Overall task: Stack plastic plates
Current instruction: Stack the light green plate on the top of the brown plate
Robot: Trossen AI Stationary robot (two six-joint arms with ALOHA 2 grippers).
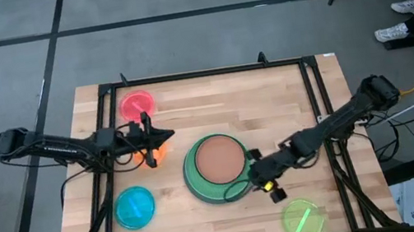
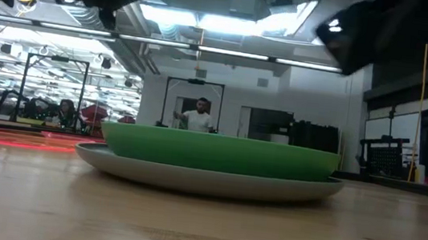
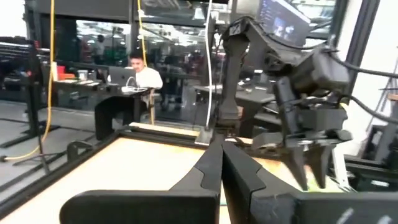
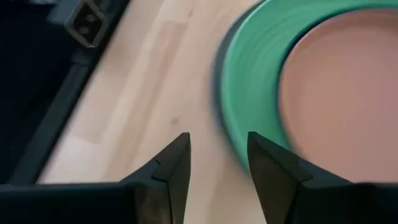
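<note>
While the brown plate [image 1: 219,158] sits nested in the green-rimmed stack [image 1: 198,186] at table centre, the right gripper [image 1: 260,176] hangs released beside its right rim, holding nothing. The left gripper [image 1: 151,146], fingers pressed together, covers the orange plate [image 1: 161,149]; it does not grasp it. Pink [image 1: 137,105], cyan [image 1: 134,207] and lime [image 1: 302,219] plates await stacking.

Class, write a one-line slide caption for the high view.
Right gripper open beside the brown-topped plate stack; left gripper over the orange plate.
</note>
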